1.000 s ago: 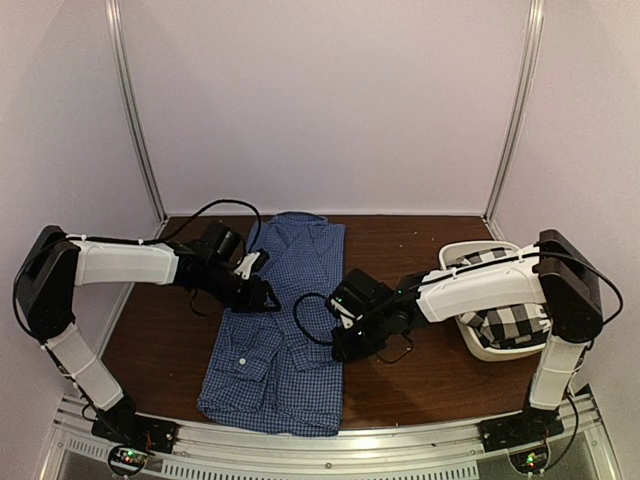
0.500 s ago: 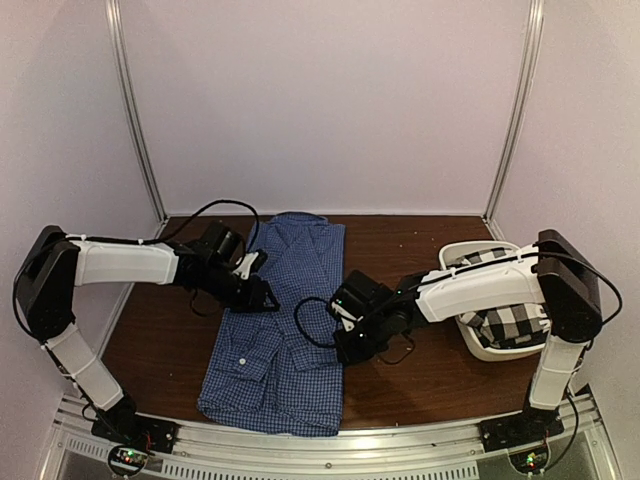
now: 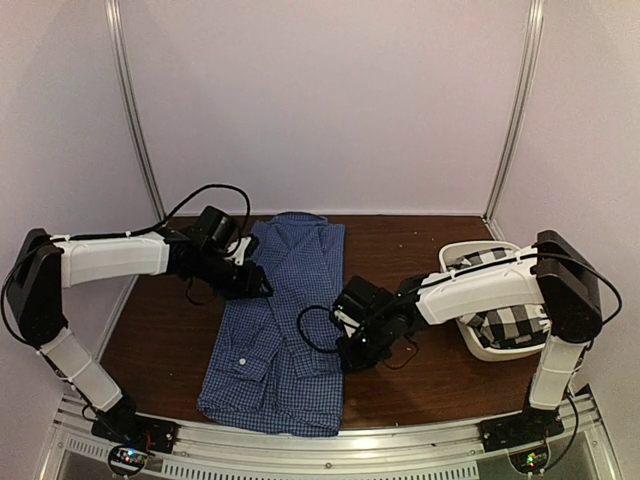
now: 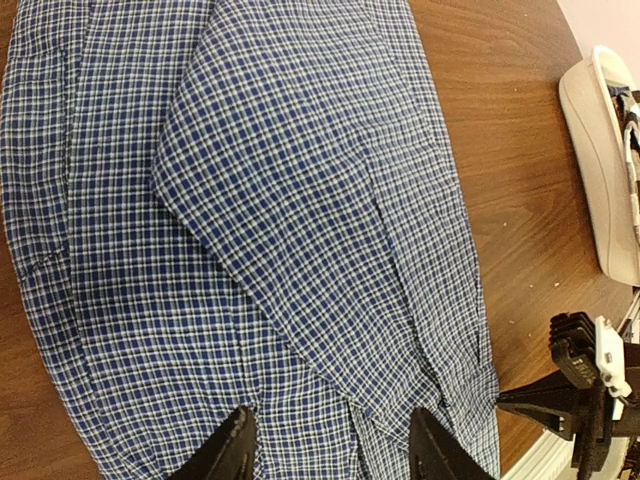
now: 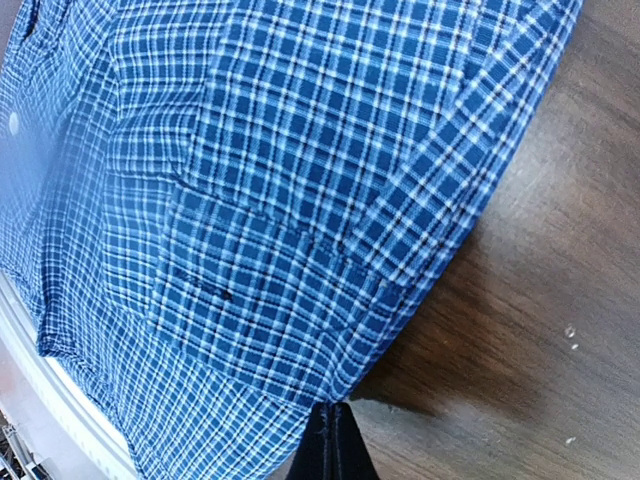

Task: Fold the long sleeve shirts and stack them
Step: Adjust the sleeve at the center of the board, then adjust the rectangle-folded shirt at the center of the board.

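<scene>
Two shirts show from the top camera. The blue shirt (image 3: 280, 335) lies flat along the worktop (image 3: 420, 385) between the arms, collar at the far end. The checked shirt (image 3: 512, 325) sits bundled in the tub (image 3: 452, 256) at the right. Since a second ago the left hand (image 3: 262, 287) has risen a little and hardly moved sideways; it is now at the blue shirt's left edge. The right hand (image 3: 347, 358) has slid a little nearer the right edge and has closed. The blue shirt lies as before. The right arm crosses in front of the tub and hides part of it.

From the left wrist, the left hand's fingers (image 4: 232, 458) stand spread above the blue cloth with nothing between them. A fold runs along the shirt. The tub's rim is at the right edge, and a black part of the right arm pokes in at the lower right, beside the shirt's edge.

From the right wrist, the right hand's fingers (image 5: 333, 440) are pressed together. Their tips are at the blue shirt's edge, where it meets bare wood. Whether cloth is caught between them I cannot tell.
</scene>
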You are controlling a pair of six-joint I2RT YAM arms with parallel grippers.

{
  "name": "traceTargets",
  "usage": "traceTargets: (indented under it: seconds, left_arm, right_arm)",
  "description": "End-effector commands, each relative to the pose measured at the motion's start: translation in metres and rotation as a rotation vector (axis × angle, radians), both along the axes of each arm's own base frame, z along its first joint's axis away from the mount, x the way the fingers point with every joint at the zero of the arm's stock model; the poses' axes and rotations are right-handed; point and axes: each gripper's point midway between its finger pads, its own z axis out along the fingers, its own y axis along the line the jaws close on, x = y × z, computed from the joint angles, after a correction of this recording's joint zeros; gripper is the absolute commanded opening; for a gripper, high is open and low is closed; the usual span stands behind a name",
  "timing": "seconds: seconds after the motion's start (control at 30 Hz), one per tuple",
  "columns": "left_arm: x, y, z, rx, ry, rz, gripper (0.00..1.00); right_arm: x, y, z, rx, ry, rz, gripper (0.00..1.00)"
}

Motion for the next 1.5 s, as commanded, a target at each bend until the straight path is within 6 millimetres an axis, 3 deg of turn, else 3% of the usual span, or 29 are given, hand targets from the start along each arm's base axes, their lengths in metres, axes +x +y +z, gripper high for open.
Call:
traceTargets:
  seconds: [0.0,0.2,0.5,1.2,1.47]
  left_arm:
    - [0.008,0.000,0.020,-0.025,-0.031,0.028,0.53]
    - [0.002,0.003,0.018,-0.020,-0.020,0.021,0.53]
    - [-0.001,0.004,0.011,-0.024,-0.019,0.013,0.53]
    - [0.009,-0.003,0.022,-0.037,-0.038,0.015,0.53]
    - [0.009,-0.004,0.016,-0.033,-0.024,0.014,0.53]
  right_arm:
    - [-0.021,0.000,0.001,0.011,0.053,0.019,0.00]
    - [-0.035,-0.003,-0.007,-0.002,0.078,0.026,0.00]
    - [-0.038,-0.009,-0.007,-0.031,0.074,0.027,0.00]
    - [-0.043,-0.011,0.002,-0.058,0.085,0.069,0.00]
    - [-0.049,-0.015,-0.002,-0.067,0.108,0.071,0.00]
